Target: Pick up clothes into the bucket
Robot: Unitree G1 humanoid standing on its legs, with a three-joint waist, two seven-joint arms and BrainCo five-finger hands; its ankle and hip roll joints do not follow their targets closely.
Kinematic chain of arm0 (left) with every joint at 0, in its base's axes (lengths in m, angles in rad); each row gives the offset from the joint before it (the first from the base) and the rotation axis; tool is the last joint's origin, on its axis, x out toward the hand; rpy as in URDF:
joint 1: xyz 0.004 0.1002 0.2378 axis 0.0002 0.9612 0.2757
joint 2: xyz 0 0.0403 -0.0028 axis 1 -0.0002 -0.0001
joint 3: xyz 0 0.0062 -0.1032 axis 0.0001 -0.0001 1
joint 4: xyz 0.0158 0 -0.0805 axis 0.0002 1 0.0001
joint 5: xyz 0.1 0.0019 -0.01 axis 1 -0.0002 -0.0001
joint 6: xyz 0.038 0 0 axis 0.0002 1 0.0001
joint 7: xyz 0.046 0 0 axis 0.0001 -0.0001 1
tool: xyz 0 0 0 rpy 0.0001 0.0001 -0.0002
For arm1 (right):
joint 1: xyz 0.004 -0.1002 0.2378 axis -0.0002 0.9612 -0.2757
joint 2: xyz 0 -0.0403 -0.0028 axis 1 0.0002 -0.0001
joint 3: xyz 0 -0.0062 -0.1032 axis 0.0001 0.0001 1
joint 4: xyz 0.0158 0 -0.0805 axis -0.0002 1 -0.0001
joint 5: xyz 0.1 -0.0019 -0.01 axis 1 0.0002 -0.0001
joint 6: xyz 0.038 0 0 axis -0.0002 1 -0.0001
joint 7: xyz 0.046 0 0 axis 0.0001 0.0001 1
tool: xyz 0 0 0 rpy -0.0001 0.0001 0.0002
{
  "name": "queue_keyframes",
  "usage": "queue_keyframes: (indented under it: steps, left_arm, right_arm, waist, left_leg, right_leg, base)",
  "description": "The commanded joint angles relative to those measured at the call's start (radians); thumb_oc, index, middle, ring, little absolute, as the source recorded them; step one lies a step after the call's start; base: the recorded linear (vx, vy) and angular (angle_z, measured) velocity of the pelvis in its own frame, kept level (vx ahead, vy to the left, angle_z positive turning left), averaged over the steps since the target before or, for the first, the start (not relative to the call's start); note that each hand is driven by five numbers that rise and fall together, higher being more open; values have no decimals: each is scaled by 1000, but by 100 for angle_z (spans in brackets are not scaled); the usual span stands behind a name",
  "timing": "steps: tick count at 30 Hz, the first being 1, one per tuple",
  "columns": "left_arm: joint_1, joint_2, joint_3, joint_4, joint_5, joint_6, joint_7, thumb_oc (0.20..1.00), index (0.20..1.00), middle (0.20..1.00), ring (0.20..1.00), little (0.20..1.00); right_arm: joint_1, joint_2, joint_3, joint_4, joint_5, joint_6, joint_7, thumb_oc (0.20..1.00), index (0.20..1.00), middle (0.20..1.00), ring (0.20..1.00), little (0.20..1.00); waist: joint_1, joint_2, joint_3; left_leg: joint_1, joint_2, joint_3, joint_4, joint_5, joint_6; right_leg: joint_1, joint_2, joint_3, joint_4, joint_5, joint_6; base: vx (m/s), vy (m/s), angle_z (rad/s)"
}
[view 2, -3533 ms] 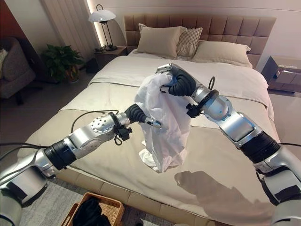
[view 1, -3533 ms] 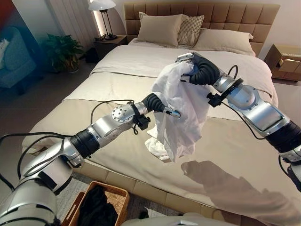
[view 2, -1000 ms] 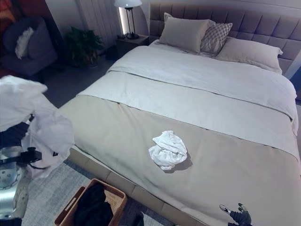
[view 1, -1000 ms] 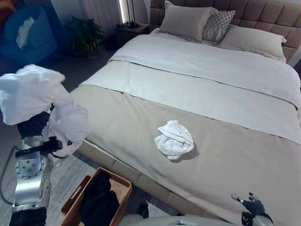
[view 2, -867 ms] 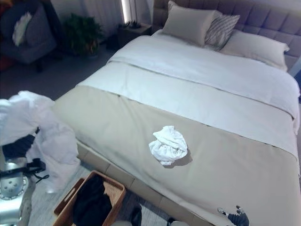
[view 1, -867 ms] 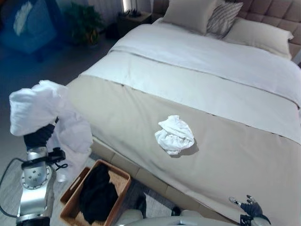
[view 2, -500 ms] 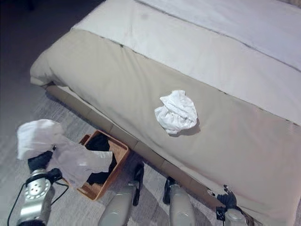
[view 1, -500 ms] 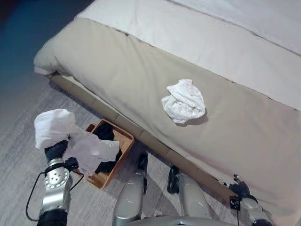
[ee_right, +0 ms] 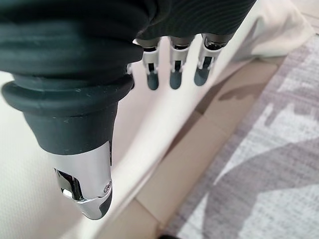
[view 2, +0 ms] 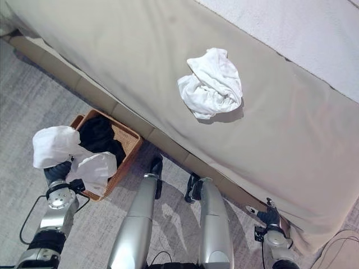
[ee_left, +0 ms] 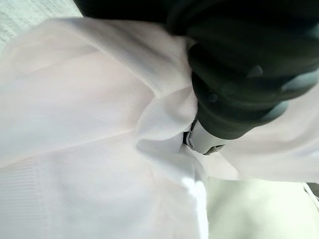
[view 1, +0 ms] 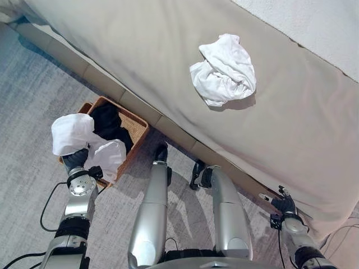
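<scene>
Lowered since half a second ago, the left hand (view 1: 74,161) now carries its white garment (view 1: 84,141) down over the near end of the wicker basket (view 1: 136,126), and the camera has tipped further toward the floor. Left hand: wrapped in the cloth; the left wrist view shows white ribbed fabric (ee_left: 89,139) bunched against the dark cover and one silver digit, so the grasp is closed on the garment, which drapes in two lobes over the basket's near rim. Right hand (view 1: 282,203): low beside the bed's edge, holding nothing; the right wrist view shows its fingers (ee_right: 173,69) extended and slightly relaxed, thumb apart, over the bed skirt. Floor: grey patterned carpet (view 1: 33,101) running up to the upholstered bed base (view 1: 174,134). Basket: standing on the carpet just beside the bed base, with a dark garment (view 1: 107,124) already inside, partly overlapped by the white one. Bed (view 1: 140,50): covered by a taupe spread, with a paler sheet band (view 1: 320,28) farther back. Second white garment (view 1: 224,70): crumpled in a loose ball on the taupe spread, well apart from both hands, casting a shadow at its near side.
</scene>
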Motion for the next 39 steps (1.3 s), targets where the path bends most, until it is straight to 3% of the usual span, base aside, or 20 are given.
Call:
queue_keyframes:
  steps: [1,12,18,19,20,32,39]
  left_arm:
    - [-10,139,0,43,27,-17,65,200,200,200,200,200]
    - [0,240,48,56,84,34,112,200,200,200,200,200]
    - [-5,281,34,106,123,66,87,216,216,216,216,216]
    - [-1,287,26,97,147,74,90,865,865,865,865,865]
    - [4,277,23,91,147,86,79,1000,1000,1000,1000,1000]
    - [4,278,31,68,179,101,68,1000,1000,1000,1000,1000]
    - [13,382,-40,31,369,121,5,1000,1000,1000,1000,1000]
  right_arm:
    - [49,-21,30,4,48,-40,-43,1000,1000,1000,1000,1000]
    - [30,-12,52,-15,88,-53,-39,1000,1000,1000,1000,1000]
    - [25,-17,63,-18,95,-52,-36,1000,1000,1000,1000,1000]
    - [27,-16,64,-23,93,-51,-33,1000,1000,1000,1000,1000]
    - [24,-15,65,-16,91,-47,-32,1000,1000,1000,1000,1000]
    - [7,-22,59,-21,94,-37,-18,1000,1000,1000,1000,1000]
    - [2,-46,50,-11,80,-38,7,1000,1000,1000,1000,1000]
  waist:
    - [-13,-17,-37]
    - [-13,-23,-15]
    - [-16,-21,-15]
    - [-17,-22,-15]
    - [-17,-22,-15]
    - [-21,-26,-15]
    - [-26,-15,-15]
  left_leg:
    - [19,-18,13,66,-87,76]
    - [-8,-17,22,85,-118,88]
    - [-17,-16,31,92,-125,94]
    - [-21,-15,32,95,-126,95]
    - [-25,-15,35,96,-129,98]
    - [-13,-6,43,68,-125,106]
    - [4,-5,51,53,-118,106]
  right_leg:
    - [24,-41,53,-103,111,84]
    - [6,-38,63,-116,109,88]
    - [-3,-36,70,-120,112,91]
    - [-7,-35,71,-120,114,91]
    - [-11,-34,74,-121,116,93]
    - [-5,-27,88,-165,142,103]
    - [2,-27,96,-168,146,104]
  base:
    - [17,10,5]
    - [8,14,0]
    - [15,26,-4]
    - [17,29,-4]
    - [13,24,-3]
    - [-1,8,-2]
    - [-10,21,-6]
